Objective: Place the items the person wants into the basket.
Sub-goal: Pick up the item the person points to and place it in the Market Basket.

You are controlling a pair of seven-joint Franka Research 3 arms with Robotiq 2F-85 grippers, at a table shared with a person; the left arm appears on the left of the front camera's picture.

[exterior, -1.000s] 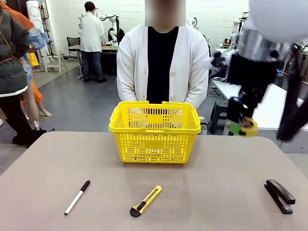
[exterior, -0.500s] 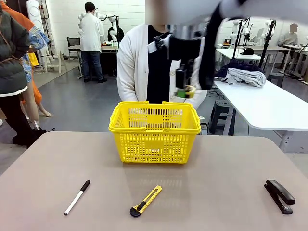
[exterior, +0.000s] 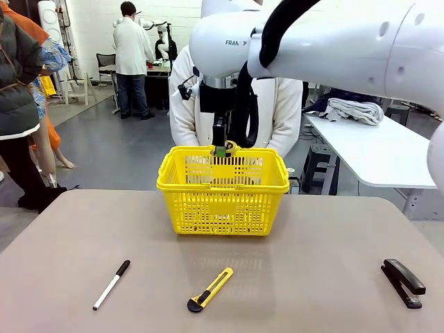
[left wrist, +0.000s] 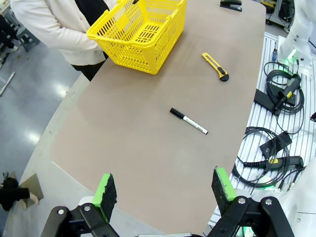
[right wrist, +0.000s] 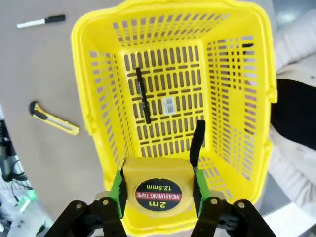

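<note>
My right gripper [exterior: 220, 147] hangs just above the rim of the yellow basket [exterior: 222, 208], shut on the yellow-and-black tape measure [right wrist: 158, 190]. In the right wrist view the tape measure sits between the green pads over the basket [right wrist: 98, 103]. A slim black pen [right wrist: 143, 96] lies on the basket's floor. The black stapler [exterior: 403, 282] rests at the table's front right. Above the table's near left corner, my left gripper [left wrist: 164, 187] stands open and holds nothing. The person [exterior: 182, 104] in a white cardigan stands behind the basket, largely hidden by my right arm.
A white black-capped marker [exterior: 111, 284] lies at the front left of the table. A yellow utility knife [exterior: 209, 289] lies at the front middle. Cables and boxes [left wrist: 276, 123] sit past the table's near edge in the left wrist view.
My right arm has swung left from the table's right side to above the basket, carrying the tape measure. Items on the table have not moved.
</note>
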